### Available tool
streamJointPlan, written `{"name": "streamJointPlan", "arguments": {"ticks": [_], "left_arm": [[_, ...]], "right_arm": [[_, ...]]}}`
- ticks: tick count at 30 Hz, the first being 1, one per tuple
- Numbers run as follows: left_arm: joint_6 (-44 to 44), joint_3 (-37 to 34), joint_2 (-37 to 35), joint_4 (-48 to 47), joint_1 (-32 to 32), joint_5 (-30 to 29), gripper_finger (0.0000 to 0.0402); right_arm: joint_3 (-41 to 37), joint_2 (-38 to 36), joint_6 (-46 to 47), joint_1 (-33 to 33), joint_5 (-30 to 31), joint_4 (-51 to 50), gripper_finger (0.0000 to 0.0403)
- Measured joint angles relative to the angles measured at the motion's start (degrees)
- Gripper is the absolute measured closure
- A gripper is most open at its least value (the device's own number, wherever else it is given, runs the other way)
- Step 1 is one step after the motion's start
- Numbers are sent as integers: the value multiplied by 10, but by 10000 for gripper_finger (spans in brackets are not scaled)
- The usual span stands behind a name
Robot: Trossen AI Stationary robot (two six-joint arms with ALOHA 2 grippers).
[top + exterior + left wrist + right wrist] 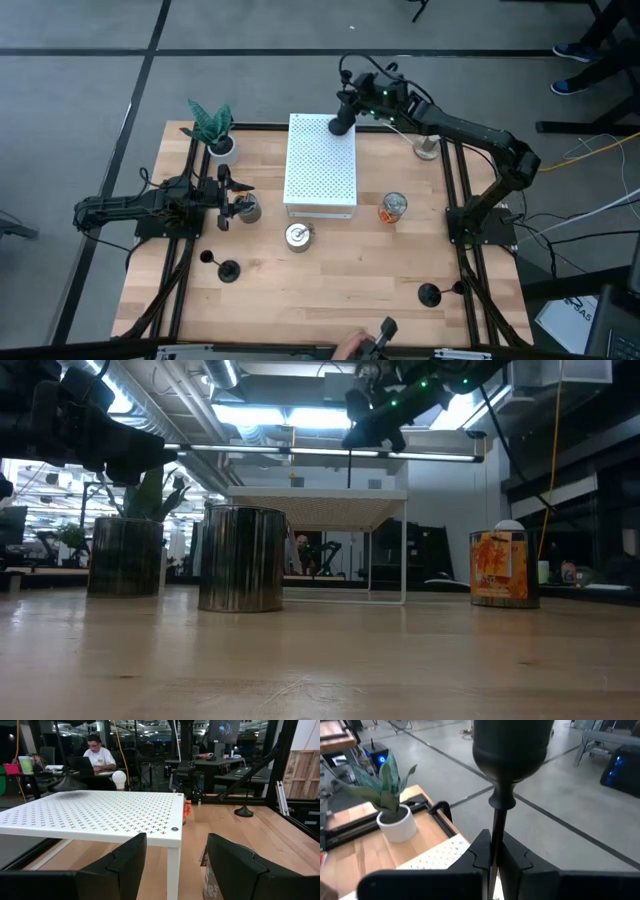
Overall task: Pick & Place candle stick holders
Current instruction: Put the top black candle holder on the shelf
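My right gripper (344, 116) is over the far right corner of the white perforated stand (320, 165), shut on a black candle stick holder (512, 750) that stands upright. Its round base (67, 784) is at the stand's top. Two more holders stand on their bases on the table, near left (228, 270) and near right (428, 294). At the table's left, my left gripper (175, 865) is level and open with nothing between its fingers. My right gripper pinches the holder's thin stem (496, 827) between its two fingers, just under the cup. The fingers come nearly level from the table's right, across the stem. The holder is upright and its stem (349, 465) reaches down to the stand; whether the base rests there, I cannot tell.
A silver tin (246, 208) stands right by my left gripper, another (298, 236) in front of the stand. An orange can (393, 208), a white bulb (428, 150) and a potted plant (215, 130) are also on the table. A person's hand (350, 345) is at the near edge.
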Motion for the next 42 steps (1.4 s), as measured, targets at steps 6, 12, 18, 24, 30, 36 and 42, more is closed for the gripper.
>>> {"name": "streamJointPlan", "arguments": {"ticks": [6,12,18,24,30,36,42], "left_arm": [[0,0,0,0,0,0,194],[0,0,0,0,0,0,194],[0,0,0,0,0,0,194],[0,0,0,0,0,0,194],[0,0,0,0,0,0,194],[0,0,0,0,0,0,194],[0,0,0,0,0,0,194]], "right_arm": [[0,0,1,0,7,-18,387],[0,0,2,0,34,-23,382],[0,1,4,0,76,-23,352],[0,15,6,0,76,-5,346],[0,24,8,0,68,6,366],[0,24,16,0,56,25,385],[0,24,15,2,49,38,381]]}}
